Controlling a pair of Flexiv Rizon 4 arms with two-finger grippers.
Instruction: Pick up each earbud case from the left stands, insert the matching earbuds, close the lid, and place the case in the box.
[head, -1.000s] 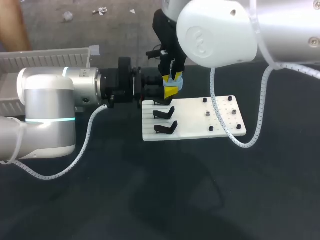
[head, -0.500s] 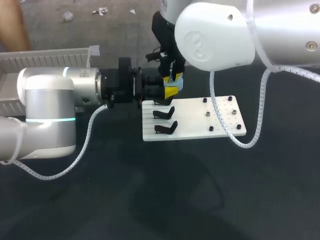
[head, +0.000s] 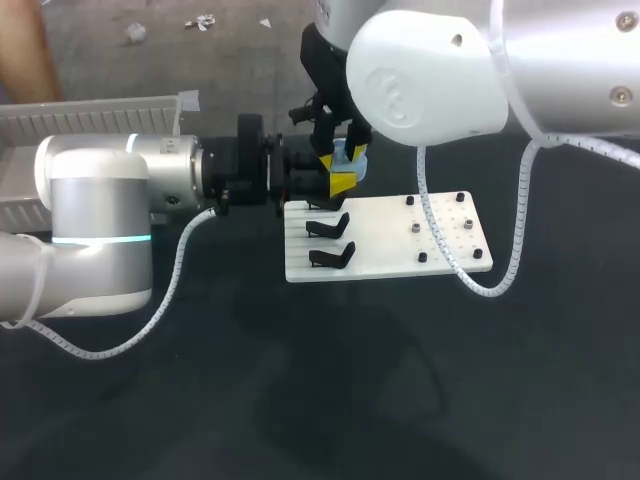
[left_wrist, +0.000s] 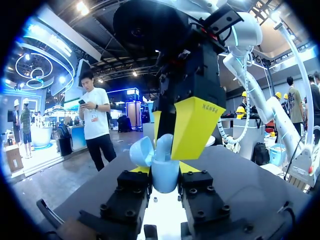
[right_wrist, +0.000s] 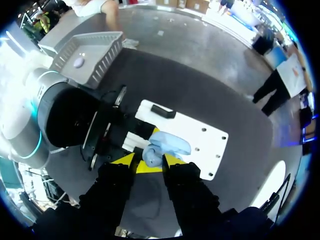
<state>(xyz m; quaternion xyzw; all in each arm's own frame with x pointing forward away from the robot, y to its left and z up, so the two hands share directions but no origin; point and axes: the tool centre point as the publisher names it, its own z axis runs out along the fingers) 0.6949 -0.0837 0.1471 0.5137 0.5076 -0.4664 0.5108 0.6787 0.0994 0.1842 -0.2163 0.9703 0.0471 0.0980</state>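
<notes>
Barely moving since a second ago, the right gripper (head: 337, 157) is hanging straight over the far-left corner of the white board (head: 440, 245), while the left gripper (head: 341, 184) is staying right where it was at that same corner. The left gripper is clamping the light blue earbud case (left_wrist: 165, 172) from both sides, holding it in the air just off the board's far-left corner. In the left wrist view the case's lid (left_wrist: 140, 151) is standing open, tipped to one side. The right gripper is opening above the case and is letting go of its upper part. The left arm (head: 100, 230) is stretching in level from beyond the board's left edge. Three black stands (head: 330, 257) are sitting along the board's left side, nearer than the case. The grey box (right_wrist: 92, 47) is lying well apart from the board, off past its left end, with one small pale thing inside.
</notes>
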